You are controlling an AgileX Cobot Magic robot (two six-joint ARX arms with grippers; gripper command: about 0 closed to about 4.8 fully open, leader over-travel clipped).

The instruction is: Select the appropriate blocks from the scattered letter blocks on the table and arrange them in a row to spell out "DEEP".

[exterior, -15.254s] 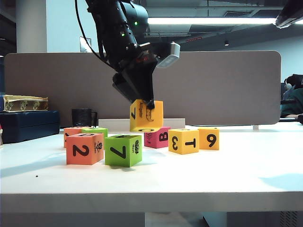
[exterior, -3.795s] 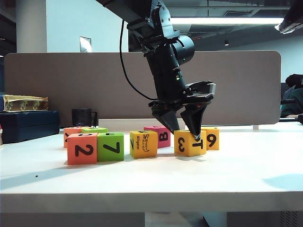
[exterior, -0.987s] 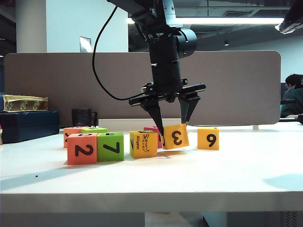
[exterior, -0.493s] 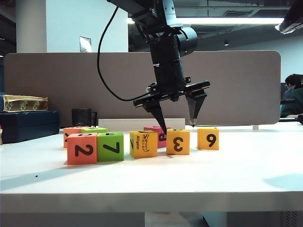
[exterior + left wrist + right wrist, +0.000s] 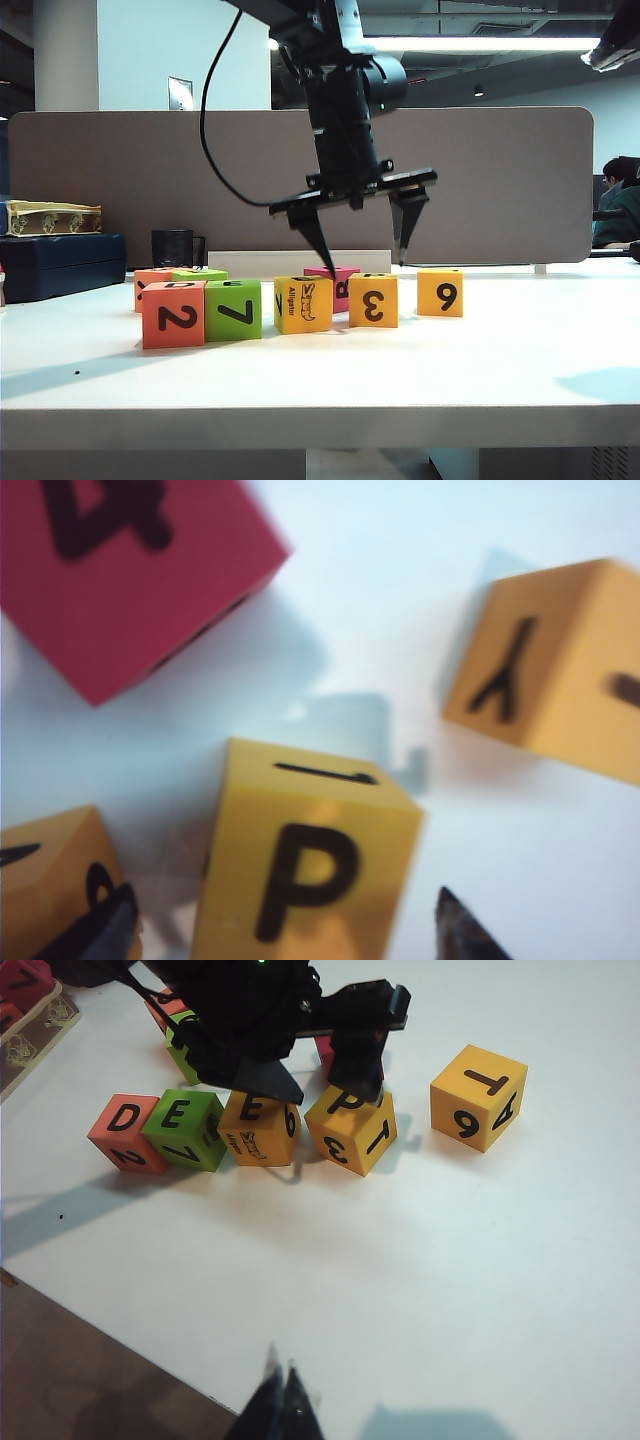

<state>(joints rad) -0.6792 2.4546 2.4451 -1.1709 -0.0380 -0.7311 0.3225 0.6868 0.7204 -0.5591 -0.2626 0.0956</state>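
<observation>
The P block [image 5: 373, 300] sits flat on the table [image 5: 480, 370] just to the right of the alligator block [image 5: 303, 304], with a small gap, and it closes a row: salmon D block [image 5: 126, 1131], green E block [image 5: 186, 1129], alligator block, then P. So DEEP looks spelled, just loosely spaced at the end.

The left gripper [image 5: 360, 250] hangs right above the P block with its jaws spread wide, holding nothing. The right gripper [image 5: 280, 1405] is parked well off from the P block, over bare table, fingers pressed together.

Handling-wise, these cubes look light, matte and stiff, probably foam or wood, so not slippery or fragile. My guess is a pinch on two opposite side faces, centred, works best; off-centre and a light cube would twist or tip.

Hard to read: the left wrist view is blurry and cuts the P block off. The pink-red cube [image 5: 338, 288] behind is mostly hidden by the row, and the 9 cube [image 5: 441, 292] stands apart to the right.
</observation>
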